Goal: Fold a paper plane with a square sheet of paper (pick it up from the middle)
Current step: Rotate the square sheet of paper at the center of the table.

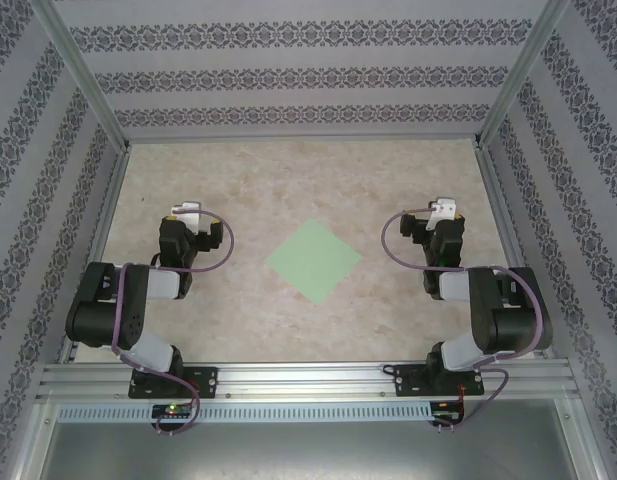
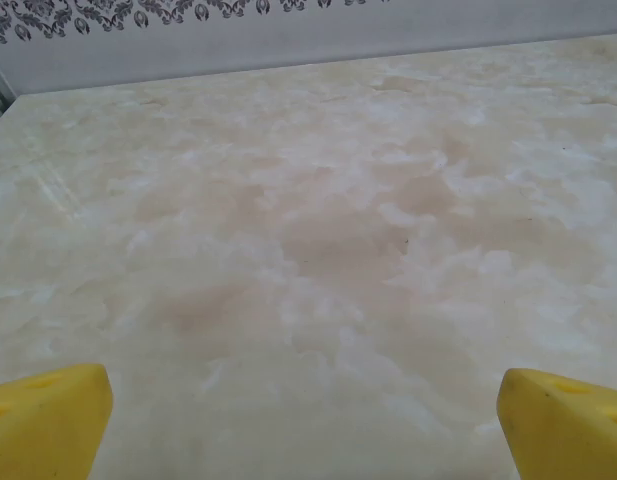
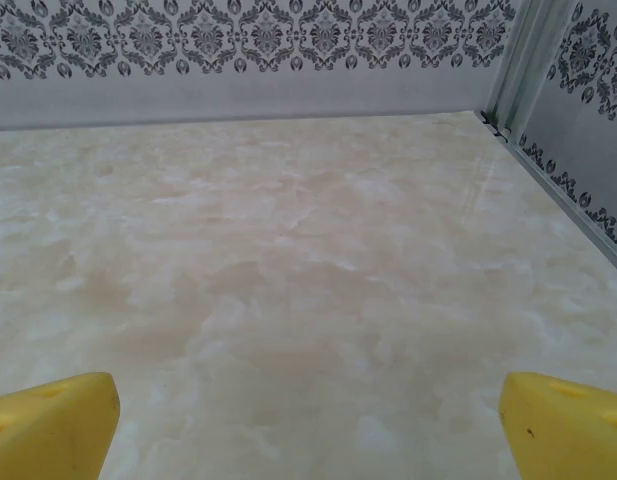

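Fingers point(image 2: 48, 420) of our left gripper point(image 1: 191, 214) and right gripper point(image 1: 444, 211) stand spread, empty; the sheet of paper point(image 1: 314, 260) lies flat midway between them, probably so our 2 arms both reach its middle.

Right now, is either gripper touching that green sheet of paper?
Apart. The top view shows bare table between the square sheet of paper and both the left gripper and the right gripper, one on each side of it.
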Controlling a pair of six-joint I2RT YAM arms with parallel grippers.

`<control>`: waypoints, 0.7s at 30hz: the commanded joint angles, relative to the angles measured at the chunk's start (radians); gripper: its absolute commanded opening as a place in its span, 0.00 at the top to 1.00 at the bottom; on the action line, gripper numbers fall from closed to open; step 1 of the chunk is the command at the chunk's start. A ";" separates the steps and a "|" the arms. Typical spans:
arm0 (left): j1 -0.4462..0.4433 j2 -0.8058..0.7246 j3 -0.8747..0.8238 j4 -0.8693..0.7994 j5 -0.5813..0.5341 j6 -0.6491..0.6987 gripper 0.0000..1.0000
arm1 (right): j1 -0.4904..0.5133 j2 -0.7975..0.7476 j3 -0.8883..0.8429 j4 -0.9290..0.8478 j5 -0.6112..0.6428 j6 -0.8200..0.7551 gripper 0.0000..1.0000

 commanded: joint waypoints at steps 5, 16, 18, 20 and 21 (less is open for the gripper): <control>-0.009 0.000 0.001 0.051 -0.009 -0.004 0.00 | -0.005 -0.011 0.018 0.017 -0.008 0.011 0.02; -0.011 -0.066 -0.022 0.039 -0.021 -0.011 0.00 | 0.001 -0.037 0.044 -0.052 -0.033 -0.007 0.02; -0.006 -0.183 -0.023 -0.081 -0.085 -0.063 0.00 | 0.004 -0.057 0.029 -0.023 -0.028 -0.008 0.02; 0.014 -0.288 -0.021 -0.194 -0.091 -0.128 0.00 | 0.008 -0.145 0.106 -0.296 -0.009 0.014 0.02; 0.014 -0.349 -0.012 -0.267 -0.087 -0.143 0.00 | 0.010 -0.195 0.211 -0.564 0.004 0.047 0.02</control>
